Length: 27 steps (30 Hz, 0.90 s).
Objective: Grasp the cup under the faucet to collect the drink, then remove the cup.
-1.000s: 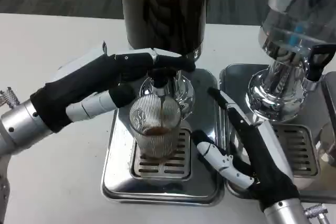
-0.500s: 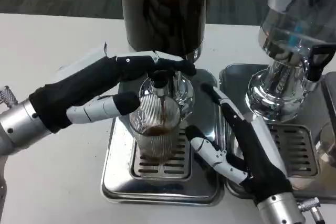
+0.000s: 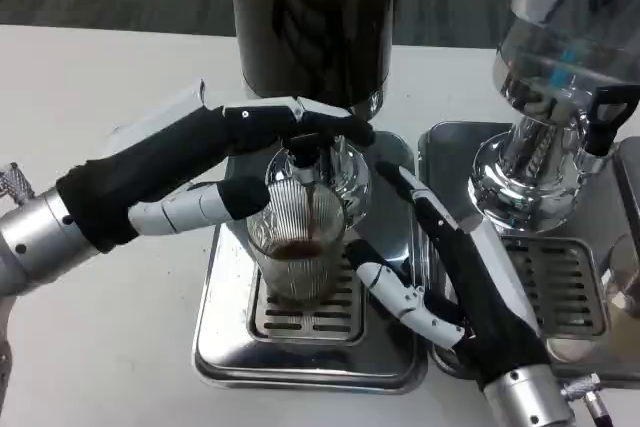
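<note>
Filling looks to be the step in hand: the ribbed glass cup (image 3: 297, 247) stands on the drip tray (image 3: 225, 332) under the faucet (image 3: 305, 152), with a thin dark stream running into a little brown drink. The left hand (image 3: 190, 172) reaches in from the left, upper fingers on the faucet lever, a lower finger against the cup. The right hand (image 3: 440, 267) is closing in on the cup from the right, fingers spread, grasping nothing. Next it must close round the cup.

I work at a drinks counter: two chrome-based beverage dispensers (image 3: 525, 97) with steel drip trays (image 3: 230, 337) stand on a white table (image 3: 90, 77).
</note>
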### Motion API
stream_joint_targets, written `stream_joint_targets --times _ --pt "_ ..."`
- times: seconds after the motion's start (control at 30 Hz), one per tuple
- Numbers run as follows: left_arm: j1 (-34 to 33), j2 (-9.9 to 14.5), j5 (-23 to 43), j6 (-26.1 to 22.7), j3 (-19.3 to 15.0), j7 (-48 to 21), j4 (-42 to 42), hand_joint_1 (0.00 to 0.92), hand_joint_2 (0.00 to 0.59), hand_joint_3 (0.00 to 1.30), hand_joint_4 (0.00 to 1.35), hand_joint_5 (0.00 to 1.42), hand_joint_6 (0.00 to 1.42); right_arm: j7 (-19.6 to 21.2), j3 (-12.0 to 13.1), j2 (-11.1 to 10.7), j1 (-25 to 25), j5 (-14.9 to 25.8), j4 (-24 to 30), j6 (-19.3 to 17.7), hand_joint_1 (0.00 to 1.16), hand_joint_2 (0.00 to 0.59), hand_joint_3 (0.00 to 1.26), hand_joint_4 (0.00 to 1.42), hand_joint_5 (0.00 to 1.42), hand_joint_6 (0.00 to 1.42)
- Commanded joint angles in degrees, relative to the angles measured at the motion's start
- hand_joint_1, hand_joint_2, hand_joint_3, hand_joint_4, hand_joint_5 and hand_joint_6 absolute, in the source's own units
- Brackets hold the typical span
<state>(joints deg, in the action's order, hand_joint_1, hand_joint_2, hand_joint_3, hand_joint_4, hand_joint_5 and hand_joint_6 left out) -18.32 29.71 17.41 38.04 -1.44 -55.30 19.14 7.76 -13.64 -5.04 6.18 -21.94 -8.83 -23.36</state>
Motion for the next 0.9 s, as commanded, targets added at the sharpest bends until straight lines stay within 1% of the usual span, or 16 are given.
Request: stream_joint_targets --times 0.03,0.3,0.4,0.57,0.9 --pt "1.7 0.8 -1.0 0.9 1.2 -1.5 -1.2 0.0 0.097 0.33 0.23 0.16 0.25 -0.3 -0.6 0.5 -0.8 0.4 -0.2 0.0 0.38 0.242 0.13 0.09 0.07 0.03" --pt "1.8 1.0 -0.7 0.5 1.3 -1.3 -1.5 0.0 0.097 0.33 0.24 0.16 0.25 -0.5 -0.7 0.5 -1.2 1.3 -1.4 -0.2 0.38 0.242 0.15 0.11 0.11 0.07" --pt "1.7 1.1 -0.5 0.3 1.2 -1.3 -1.4 0.0 0.097 0.33 0.24 0.16 0.25 -0.8 -0.9 1.0 -1.6 2.3 -2.3 -0.5 0.38 0.242 0.16 0.12 0.12 0.08" --pt "1.6 1.0 -0.4 0.1 1.3 -1.3 -1.3 0.0 0.097 0.33 0.24 0.16 0.25 -0.7 -1.9 2.0 -2.8 2.4 -3.6 -0.9 0.38 0.242 0.16 0.12 0.13 0.09" --pt "1.5 1.1 -0.5 0.1 1.1 -1.1 -1.1 0.0 0.097 0.33 0.24 0.16 0.25 -0.7 -2.4 2.8 -4.5 3.1 -6.0 -1.5 0.38 0.242 0.17 0.13 0.13 0.09"
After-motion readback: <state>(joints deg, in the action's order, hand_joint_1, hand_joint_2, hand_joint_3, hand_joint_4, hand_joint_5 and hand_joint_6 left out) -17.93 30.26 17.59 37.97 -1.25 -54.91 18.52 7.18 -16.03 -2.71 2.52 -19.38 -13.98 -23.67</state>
